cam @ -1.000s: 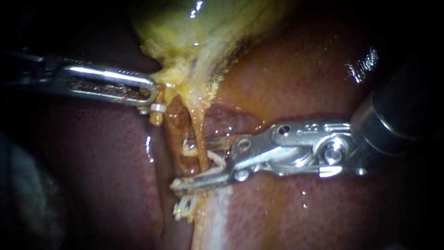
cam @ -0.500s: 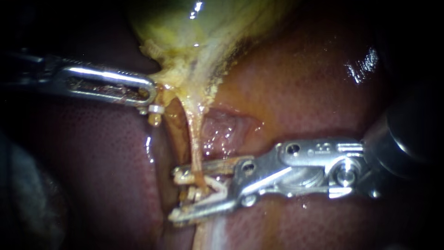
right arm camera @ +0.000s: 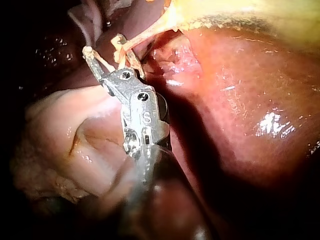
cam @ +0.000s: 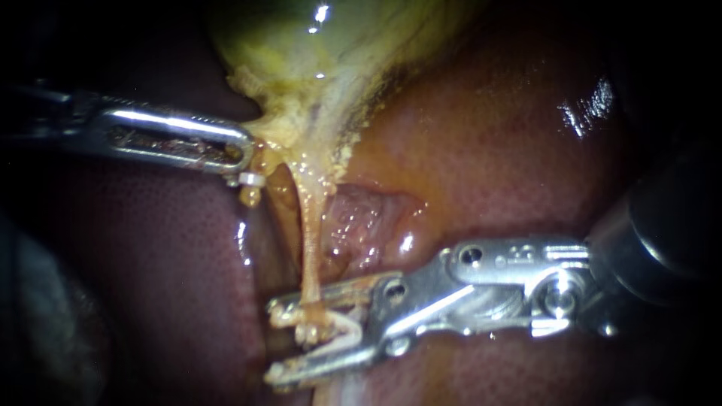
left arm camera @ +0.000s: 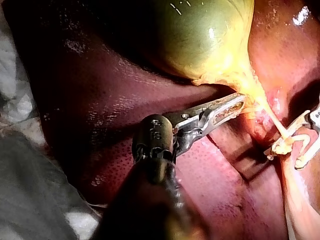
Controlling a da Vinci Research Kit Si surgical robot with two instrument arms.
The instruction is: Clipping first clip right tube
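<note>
My left instrument (cam: 244, 154) comes in over the dark liver (cam: 489, 150), and its jaws lie closed on the yellow tissue at the narrow lower end of the gallbladder (cam: 316, 45). From that pinched spot a thin pale tube (cam: 308, 233) runs taut, straight down across a wet pink hollow in the liver's surface.

My right instrument (cam: 272, 343) lies low over the liver, its jaws standing well apart. A pale V-shaped clip (cam: 347, 331) sits between them, one leg against each jaw. The tube's lower end passes in front of the upper jaw and ends in a small yellowish clump inside the gap, just beside the clip's open mouth. The clip's legs stand apart, not pressed together on the tube. The two instruments are well apart, joined only by the stretched tube.
</note>
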